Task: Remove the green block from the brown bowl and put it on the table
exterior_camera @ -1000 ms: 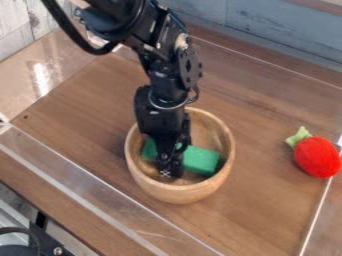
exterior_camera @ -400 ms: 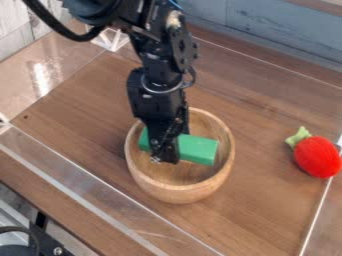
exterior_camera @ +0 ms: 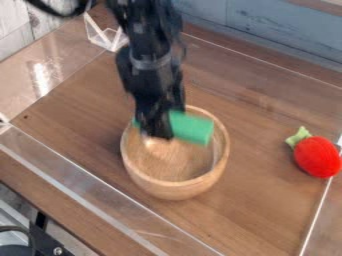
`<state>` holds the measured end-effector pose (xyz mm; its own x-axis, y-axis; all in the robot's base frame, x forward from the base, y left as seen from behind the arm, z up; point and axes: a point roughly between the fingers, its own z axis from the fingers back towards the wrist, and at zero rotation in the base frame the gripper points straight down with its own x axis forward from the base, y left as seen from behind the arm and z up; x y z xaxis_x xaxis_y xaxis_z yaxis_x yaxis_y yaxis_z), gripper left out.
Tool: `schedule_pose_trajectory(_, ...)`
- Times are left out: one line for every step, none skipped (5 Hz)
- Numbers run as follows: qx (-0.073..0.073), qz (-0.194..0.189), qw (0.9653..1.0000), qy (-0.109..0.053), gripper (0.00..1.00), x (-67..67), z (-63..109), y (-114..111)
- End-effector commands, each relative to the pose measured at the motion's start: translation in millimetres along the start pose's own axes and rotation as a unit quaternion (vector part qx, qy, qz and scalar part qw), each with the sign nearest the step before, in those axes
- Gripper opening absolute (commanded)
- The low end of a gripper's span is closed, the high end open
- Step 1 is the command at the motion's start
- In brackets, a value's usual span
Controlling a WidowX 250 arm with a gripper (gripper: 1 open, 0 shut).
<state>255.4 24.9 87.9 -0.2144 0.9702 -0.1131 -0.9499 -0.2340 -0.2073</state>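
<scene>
Lifted since the earlier frame, the green block (exterior_camera: pixel 191 127) now hangs over the inner space of the brown bowl (exterior_camera: pixel 175 165), held by the black gripper (exterior_camera: pixel 167 122), whose jaws appear closed around it, though blur hides the exact contact. Its long axis runs roughly left to right, the visible end pointing to the right. On the brown wood-grain table (exterior_camera: pixel 254 110) are one bowl and one red strawberry-like toy (exterior_camera: pixel 317 157) with a green top at the right, and the single block looks solid bright green, smooth and straight-edged, its left part hidden.
</scene>
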Motion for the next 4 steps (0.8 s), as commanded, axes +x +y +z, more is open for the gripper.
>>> schedule_pose_trajectory(-0.025, -0.006, 0.9996, 0.010, 0.00, 6.0, 34.6, -21.7)
schedule_pose_trajectory(-0.030, -0.037, 0.9987, 0.020, 0.00, 22.8, 45.6, -34.4)
schedule_pose_trajectory(-0.029, -0.067, 0.9971, 0.018, 0.00, 46.1, 50.2, -39.4)
schedule_pose_trajectory(-0.037, -0.050, 0.9981, 0.002, 0.00, 50.3, 46.9, -33.2)
